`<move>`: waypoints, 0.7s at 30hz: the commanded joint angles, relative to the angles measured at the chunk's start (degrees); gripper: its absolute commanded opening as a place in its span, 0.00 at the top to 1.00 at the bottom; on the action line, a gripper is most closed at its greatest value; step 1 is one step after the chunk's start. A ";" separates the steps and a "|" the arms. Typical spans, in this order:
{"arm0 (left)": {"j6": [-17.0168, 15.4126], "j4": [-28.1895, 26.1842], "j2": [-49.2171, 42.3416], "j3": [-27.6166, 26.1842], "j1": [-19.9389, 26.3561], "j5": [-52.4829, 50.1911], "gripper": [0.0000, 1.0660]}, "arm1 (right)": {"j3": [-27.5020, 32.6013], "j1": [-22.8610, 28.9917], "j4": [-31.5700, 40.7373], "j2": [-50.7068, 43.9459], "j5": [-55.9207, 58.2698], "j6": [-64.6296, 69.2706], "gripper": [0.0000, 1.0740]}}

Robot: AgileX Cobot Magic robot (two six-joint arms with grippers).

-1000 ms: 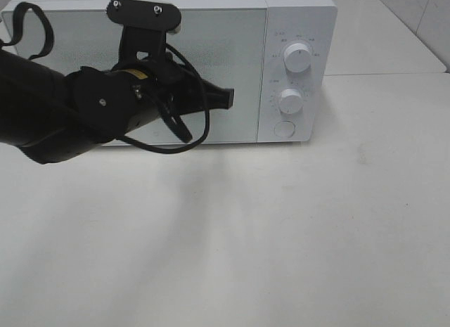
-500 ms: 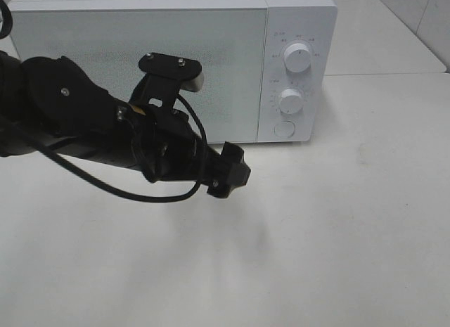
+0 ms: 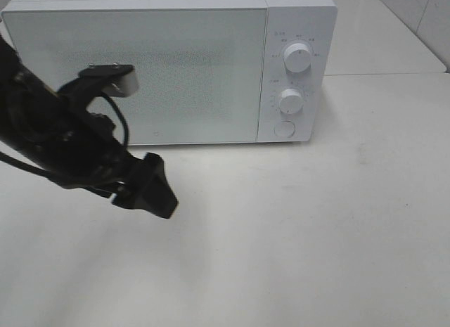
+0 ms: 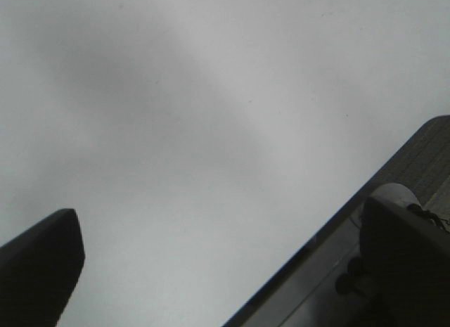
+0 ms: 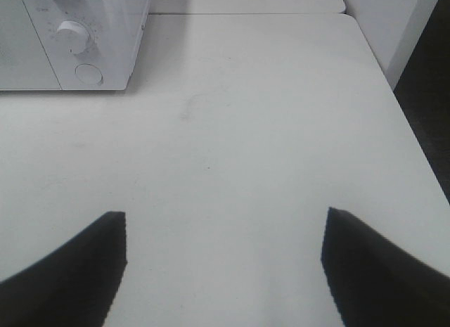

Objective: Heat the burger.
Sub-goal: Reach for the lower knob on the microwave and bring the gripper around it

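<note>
The burger is out of view in every frame. The white microwave (image 3: pixel 169 67) stands at the back of the table with its door shut; its front panel also shows in the right wrist view (image 5: pixel 105 31). My left gripper (image 3: pixel 149 190) hangs low over the table in front of the microwave's left half. In the left wrist view the left gripper (image 4: pixel 225 207) is open, with only bare tabletop between its fingers. My right gripper (image 5: pixel 223 221) is open over the table to the right of the microwave and holds nothing. It does not show in the exterior view.
Two round knobs (image 3: pixel 298 58) (image 3: pixel 291 100) and a round button (image 3: pixel 284 128) sit on the microwave's right panel. The white table (image 3: pixel 316 228) spreads in front of it. The table's right edge (image 5: pixel 394 95) drops off beside the right gripper.
My left arm has drawn back from the microwave door, down and to the left. Its gripper, shut against the door's right edge a second ago, now stands open.
</note>
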 commanded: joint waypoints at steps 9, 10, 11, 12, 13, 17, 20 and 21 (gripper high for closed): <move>-1.26 2.75 -10.94 0.06 22.92 21.43 0.06 | 0.17 -0.46 0.11 -1.66 -0.52 -0.34 0.30; -1.95 3.95 -12.15 0.06 25.10 22.63 0.06 | 0.17 -0.46 0.11 -1.66 -0.52 -0.34 0.30; -1.95 3.95 -12.15 0.06 25.10 22.63 0.06 | 0.17 -0.46 0.11 -1.66 -0.52 -0.34 0.30; -4.07 6.02 -14.32 0.06 28.88 24.18 0.06 | 0.17 -0.46 0.11 -1.66 -0.52 -0.34 0.30; -6.02 7.05 -15.58 0.06 30.77 24.52 0.06 | 0.17 -0.46 0.11 -1.66 -0.52 -0.34 0.30; -11.34 11.63 -20.80 0.06 35.35 25.78 0.06 | 0.17 -0.46 0.11 -1.66 -0.52 -0.34 0.30; -15.70 16.62 -25.27 0.06 35.41 26.30 0.06 | 0.17 -0.46 0.11 -1.66 -0.52 -0.34 0.30; -16.56 17.88 -26.64 0.29 35.41 26.47 0.06 | 0.17 -0.46 0.11 -1.66 -0.52 -0.34 0.30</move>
